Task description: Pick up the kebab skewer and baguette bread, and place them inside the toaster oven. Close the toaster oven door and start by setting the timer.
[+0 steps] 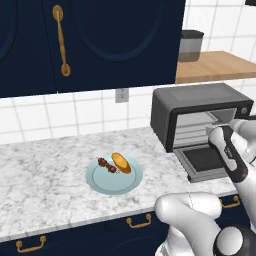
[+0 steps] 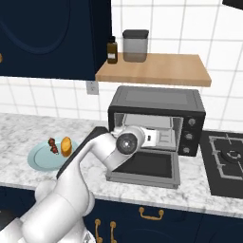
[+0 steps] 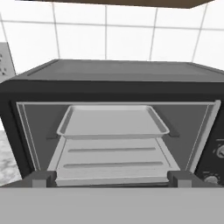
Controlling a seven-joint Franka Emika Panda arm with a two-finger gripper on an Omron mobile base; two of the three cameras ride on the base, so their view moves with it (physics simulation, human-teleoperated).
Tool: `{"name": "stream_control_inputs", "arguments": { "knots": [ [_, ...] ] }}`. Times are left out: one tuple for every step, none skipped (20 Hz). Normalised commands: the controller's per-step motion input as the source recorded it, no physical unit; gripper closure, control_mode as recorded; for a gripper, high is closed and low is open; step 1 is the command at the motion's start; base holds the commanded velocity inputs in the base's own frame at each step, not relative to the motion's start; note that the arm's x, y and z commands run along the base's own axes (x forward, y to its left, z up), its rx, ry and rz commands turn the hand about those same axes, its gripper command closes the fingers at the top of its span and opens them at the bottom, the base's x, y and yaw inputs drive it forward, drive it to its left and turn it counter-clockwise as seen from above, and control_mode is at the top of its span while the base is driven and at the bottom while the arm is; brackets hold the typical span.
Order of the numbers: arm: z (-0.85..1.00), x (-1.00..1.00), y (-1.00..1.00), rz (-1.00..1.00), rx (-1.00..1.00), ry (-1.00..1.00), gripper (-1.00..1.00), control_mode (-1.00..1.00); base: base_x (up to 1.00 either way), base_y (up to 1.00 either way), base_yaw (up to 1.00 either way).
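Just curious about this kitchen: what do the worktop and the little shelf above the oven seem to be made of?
The white grey-veined worktop looks like polished marble, judging by its veining. The light brown wall shelf looks like matte wood, though no grain shows.

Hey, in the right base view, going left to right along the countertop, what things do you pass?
Plate → kebab skewer → baguette bread → toaster oven with its door dropped open → stove burner.
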Motion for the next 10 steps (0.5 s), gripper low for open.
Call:
{"name": "stream_control_inputs", "arguments": {
  "knots": [
    [0.00, 0.44, 0.00, 0.00, 0.00, 0.00, -1.00, -1.00, 0.00, 0.00, 0.00],
    [0.00, 0.46, 0.00, 0.00, 0.00, 0.00, -1.00, -1.00, 0.00, 0.00, 0.00],
    [0.00, 0.51, 0.00, 0.02, 0.00, 0.00, -1.00, -1.00, 0.00, 0.00, 0.00],
    [0.00, 0.50, 0.00, 0.01, 0.00, 0.00, -1.00, -1.00, 0.00, 0.00, 0.00],
    [0.00, 0.51, 0.00, 0.00, 0.00, 0.00, -1.00, -1.00, 0.00, 0.00, 0.00],
    [0.00, 0.44, 0.00, 0.00, 0.00, 0.00, -1.00, -1.00, 0.00, 0.00, 0.00],
    [0.00, 0.44, 0.00, 0.00, 0.00, 0.00, -1.00, -1.00, 0.00, 0.00, 0.00],
    [0.00, 0.44, 0.00, 0.00, 0.00, 0.00, -1.00, -1.00, 0.00, 0.00, 0.00],
    [-0.03, 0.39, 0.00, 0.00, 0.00, -0.01, -1.00, -1.00, 0.00, 0.00, 0.00],
    [-0.32, 0.11, 0.00, 0.00, 0.01, -0.05, -1.00, -1.00, 0.00, 0.00, 0.00]
  ]
}}
